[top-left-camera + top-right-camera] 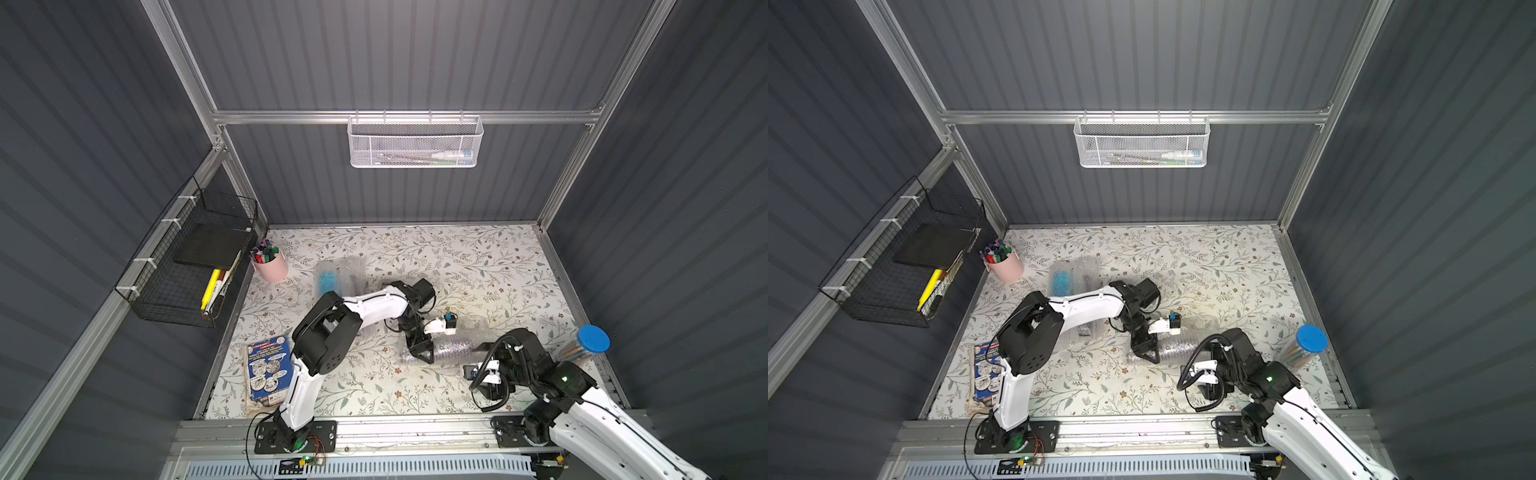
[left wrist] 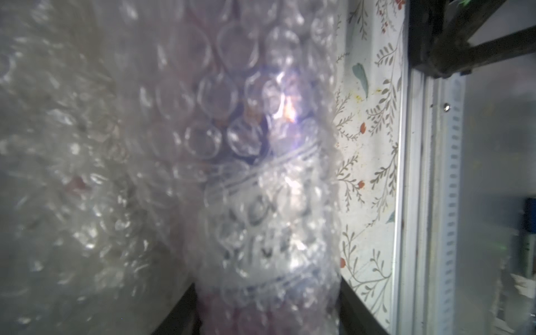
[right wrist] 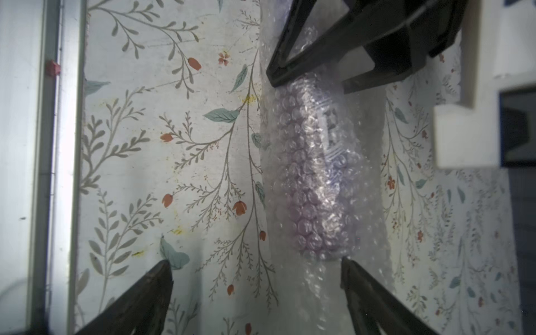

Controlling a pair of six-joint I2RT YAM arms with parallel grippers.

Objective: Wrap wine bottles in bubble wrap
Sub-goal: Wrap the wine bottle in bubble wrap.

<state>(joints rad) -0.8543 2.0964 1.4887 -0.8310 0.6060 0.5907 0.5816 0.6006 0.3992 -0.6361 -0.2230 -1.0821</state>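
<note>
Left claw (image 1: 420,353) is clamped across one end of a purple bottle (image 3: 313,179) rolled in wrap (image 3: 371,217). The roll lies flat on the bench toward the front right, and the left wrist view shows bubbles pressed close round the glass. Right claw (image 3: 255,301) stands with its fingers wide apart, holding nothing. One tip sits just at the roll's other end.

Dark grey ribbed walls (image 1: 415,62) close the cell on three sides, edged by an aluminium frame (image 1: 291,117). The bench (image 1: 478,257) is covered in a pale sheet printed with leafy twigs and small red flowers, scuffed and yellow-stained in places. A metal rail runs along its front edge.

A black basket (image 1: 187,291) of wire hangs on the left wall, holding a black pad (image 1: 212,247) and a yellow marker (image 1: 210,286). A white basket (image 1: 413,143) of mesh hangs from the back rail, with a white tube lying inside.

A printed packet (image 1: 266,374) lies flat at the front left, partly under the left arm. At the back left a blue bottle (image 1: 328,279) lies in its own wrap. A second roll (image 1: 352,270) lies just beside it, its contents unclear.

A clear jar (image 1: 592,338) with a blue lid stands at the right edge. A pink cup (image 1: 272,268) of markers stands in the back left corner.
</note>
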